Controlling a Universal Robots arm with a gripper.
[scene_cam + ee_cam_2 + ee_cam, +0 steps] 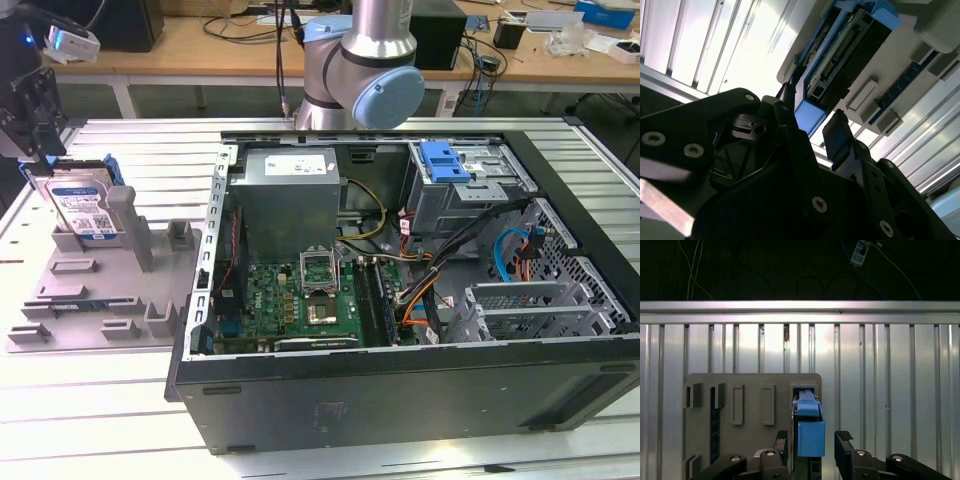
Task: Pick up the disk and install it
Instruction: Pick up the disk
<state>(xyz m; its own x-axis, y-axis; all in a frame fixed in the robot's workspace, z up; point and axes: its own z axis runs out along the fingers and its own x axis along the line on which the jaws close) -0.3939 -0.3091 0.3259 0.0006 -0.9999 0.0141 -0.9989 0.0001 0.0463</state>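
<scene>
Over grey holder (90,290) | claw (812,436) open astride disk (808,415) | disk btm hidden in slot

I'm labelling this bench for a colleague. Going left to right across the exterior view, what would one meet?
The disk standing in the grey holder → power supply inside the open case → blue bracket on the drive cage → empty silver drive bay.
</scene>
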